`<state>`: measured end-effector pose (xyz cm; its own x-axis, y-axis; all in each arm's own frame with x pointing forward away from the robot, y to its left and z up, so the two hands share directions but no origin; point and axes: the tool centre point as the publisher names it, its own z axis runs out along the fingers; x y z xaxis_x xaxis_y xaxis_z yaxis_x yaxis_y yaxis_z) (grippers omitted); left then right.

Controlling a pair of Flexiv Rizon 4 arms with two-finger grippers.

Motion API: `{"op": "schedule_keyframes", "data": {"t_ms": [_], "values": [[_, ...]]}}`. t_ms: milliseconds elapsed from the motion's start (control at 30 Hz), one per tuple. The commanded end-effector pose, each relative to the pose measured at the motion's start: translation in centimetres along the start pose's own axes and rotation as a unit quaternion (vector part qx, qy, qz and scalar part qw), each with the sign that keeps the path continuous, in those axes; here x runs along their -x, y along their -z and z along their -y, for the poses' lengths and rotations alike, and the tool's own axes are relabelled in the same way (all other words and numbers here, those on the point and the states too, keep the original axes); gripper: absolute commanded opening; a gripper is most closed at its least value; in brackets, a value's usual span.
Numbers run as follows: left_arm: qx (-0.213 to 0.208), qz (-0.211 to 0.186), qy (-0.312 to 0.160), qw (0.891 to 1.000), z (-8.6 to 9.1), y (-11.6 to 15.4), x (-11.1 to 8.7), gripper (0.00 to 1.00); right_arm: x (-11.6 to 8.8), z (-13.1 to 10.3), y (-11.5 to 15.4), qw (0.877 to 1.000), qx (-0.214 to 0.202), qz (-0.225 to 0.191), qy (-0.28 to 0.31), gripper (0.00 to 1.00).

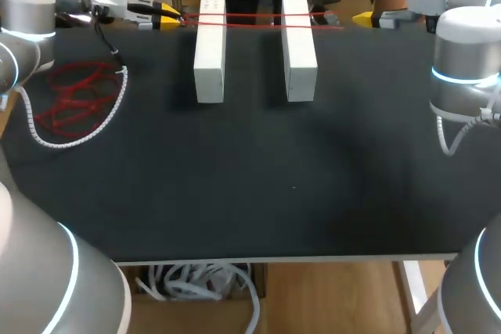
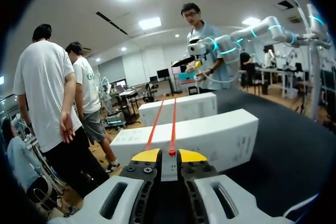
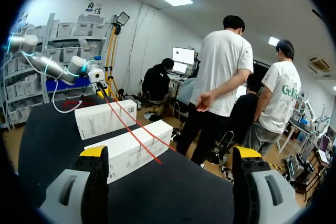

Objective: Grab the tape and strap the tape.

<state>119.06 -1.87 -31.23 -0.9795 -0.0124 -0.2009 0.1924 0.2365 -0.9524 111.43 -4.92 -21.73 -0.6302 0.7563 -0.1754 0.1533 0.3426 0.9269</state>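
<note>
"At the far left corner of the black table, what is about to be gripped?"

"One end of the red tape is about to be pinched there by the left gripper — its yellow-tipped fingers are being held slightly apart at the strip, and in the left wrist view the tape is being shown just ahead of the parted tips."

"Where is the tape being run from there?"

"It is being stretched in two thin strands across the tops of two white boxes, the left box and the right box, which are being shown set side by side, apart from each other, near the table's far edge. Its loose end is being shown lying just past the right box, short of the right gripper."

"How is the right gripper being held?"

"It is being held at the far right edge with its fingers spread wide, clear of the tape — in the right wrist view the tape is being seen ahead of the open fingers, draped over the right box."

"Is anything else being shown on the table?"

"A loose heap of red tape is being shown at the left side, partly ringed by the left arm's white coiled cable."
</note>
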Motion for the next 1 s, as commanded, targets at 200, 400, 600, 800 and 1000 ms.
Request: {"op": "schedule_keyframes", "data": {"t_ms": [200,400,600,800,1000], "values": [[-0.01,-0.051,0.003,0.999,-0.9,-0.7,0.8,0.11,0.0,0.0,0.0,1.0,-0.001,-0.001,0.0,1.0],[-0.011,-0.052,0.006,0.999,-0.9,-0.8,0.8,0.12,0.0,0.0,0.0,1.0,-0.001,-0.001,0.0,1.0],[-0.013,-0.054,0.007,0.998,-0.9,-1.0,0.8,0.16,0.0,0.0,0.0,1.0,-0.001,-0.001,0.0,1.0],[-0.016,-0.056,0.007,0.998,-0.9,-1.3,0.8,0.15,0.0,0.0,0.0,1.0,-0.001,-0.001,0.0,1.0],[-0.021,-0.06,0.003,0.998,-0.8,-1.7,0.8,0.01,0.0,0.0,0.0,1.0,-0.001,-0.001,0.0,1.0]]}}
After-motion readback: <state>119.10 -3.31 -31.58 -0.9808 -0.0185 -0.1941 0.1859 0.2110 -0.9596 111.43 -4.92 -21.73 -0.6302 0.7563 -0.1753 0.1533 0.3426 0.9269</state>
